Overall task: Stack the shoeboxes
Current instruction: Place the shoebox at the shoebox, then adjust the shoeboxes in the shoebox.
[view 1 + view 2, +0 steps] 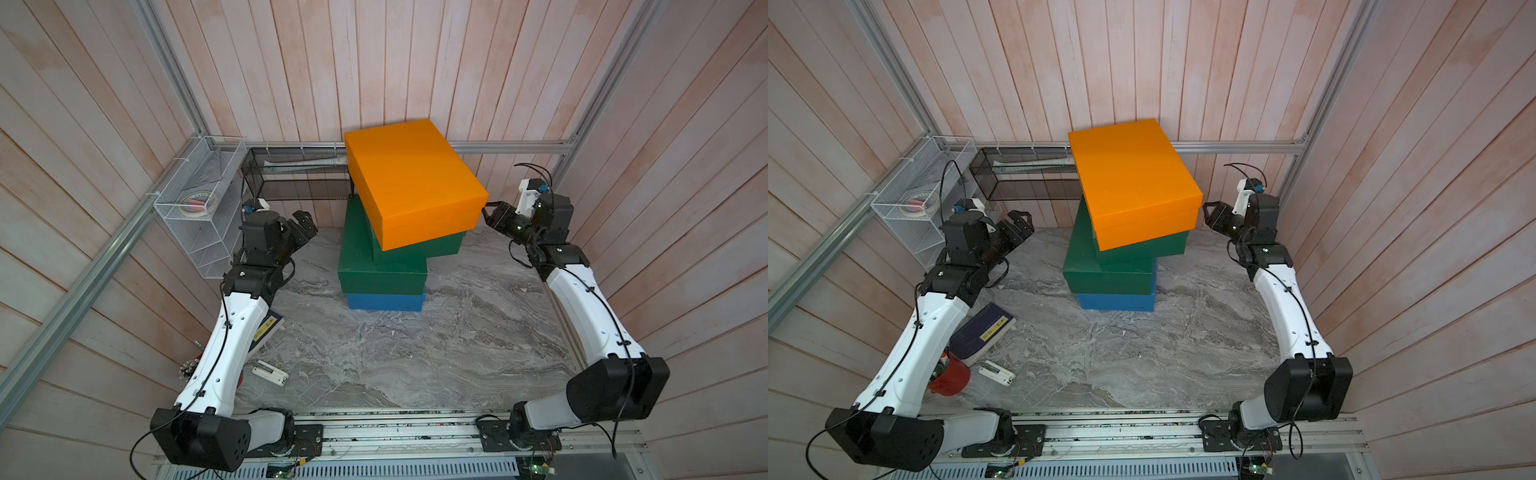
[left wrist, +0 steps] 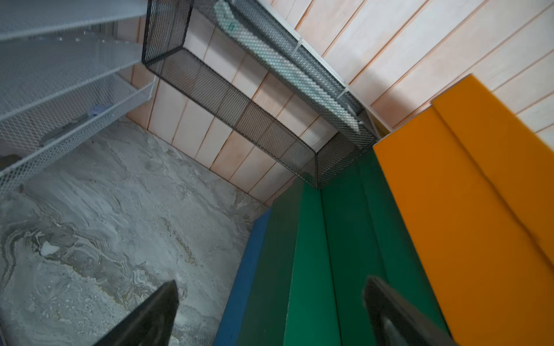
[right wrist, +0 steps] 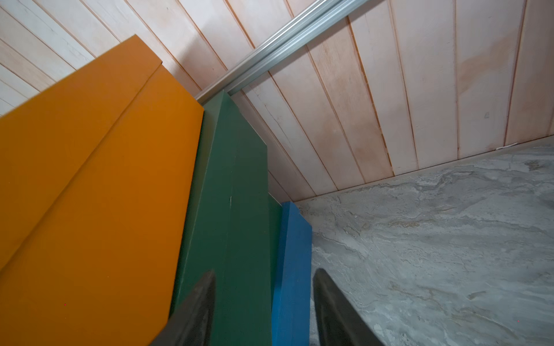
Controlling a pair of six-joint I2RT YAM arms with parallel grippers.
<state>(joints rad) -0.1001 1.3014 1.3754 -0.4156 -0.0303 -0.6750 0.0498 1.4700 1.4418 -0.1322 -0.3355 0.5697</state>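
Note:
Four shoeboxes stand in a skewed stack at the back middle of the table in both top views. The blue one (image 1: pixel 386 301) (image 1: pixel 1117 301) is at the bottom, under a dark green one (image 1: pixel 382 276) (image 1: pixel 1108 280). A second dark green one (image 1: pixel 440 245) (image 1: pixel 1163 249) lies on that, turned. The orange one (image 1: pixel 411 178) (image 1: pixel 1133 178) is on top, twisted and overhanging. My left gripper (image 1: pixel 306 223) (image 1: pixel 1019 226) (image 2: pixel 271 283) hangs left of the stack, open and empty. My right gripper (image 1: pixel 493 214) (image 1: pixel 1212 214) (image 3: pixel 265 272) sits by the orange box's right corner, jaws apart, holding nothing.
A white wire basket (image 1: pixel 195 216) hangs on the left wall. A black mesh shelf (image 1: pixel 299 174) runs along the back wall behind the stack. Near the left arm lie a navy book (image 1: pixel 982 328), a small white device (image 1: pixel 270 372) and a red cup (image 1: pixel 951 376).

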